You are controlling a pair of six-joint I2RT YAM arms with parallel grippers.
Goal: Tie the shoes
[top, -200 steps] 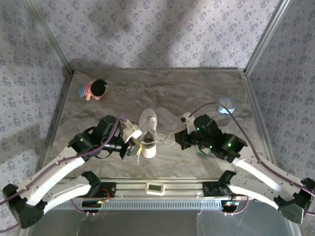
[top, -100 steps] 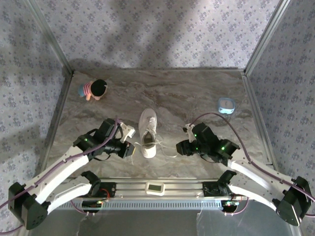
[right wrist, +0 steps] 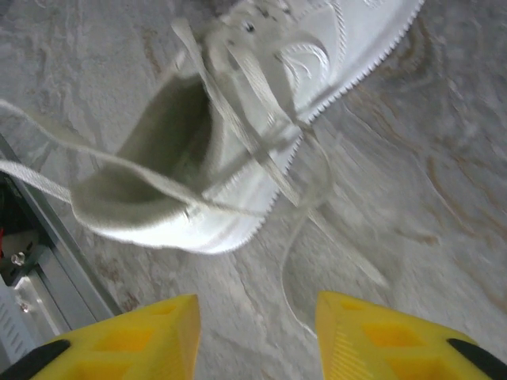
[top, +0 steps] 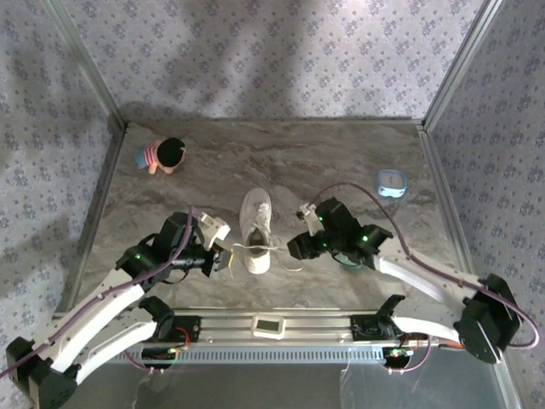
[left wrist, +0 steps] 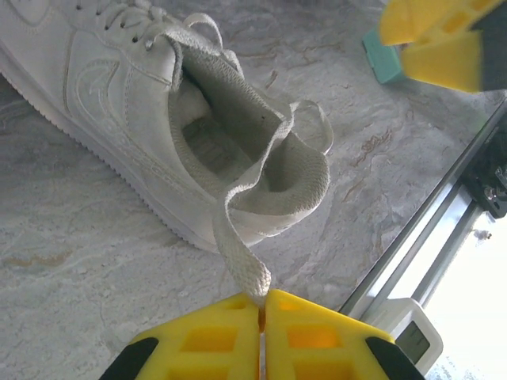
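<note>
The white sneaker (top: 256, 230) lies mid-table, toe away from the arms, heel toward the near rail. Its dark opening faces up (left wrist: 214, 142) (right wrist: 170, 134). My left gripper (top: 224, 256) sits just left of the heel, shut on a white lace (left wrist: 242, 257) that runs slack from the shoe over the heel collar down to the pinch point (left wrist: 261, 299). My right gripper (top: 296, 248) hovers right of the shoe, open, its yellow fingers (right wrist: 142, 336) apart over bare table. A loose lace (right wrist: 305, 237) curls on the table between shoe and fingers, untouched.
A small doll (top: 162, 156) with black hair and striped body lies at the back left. A blue-rimmed round object (top: 391, 181) sits at the right. The metal rail (top: 272, 322) runs along the near edge, close behind the heel. Patterned walls enclose three sides.
The left gripper pulled back leftward with the lace held. The right gripper slid left toward the shoe and now stands close beside it, open.
</note>
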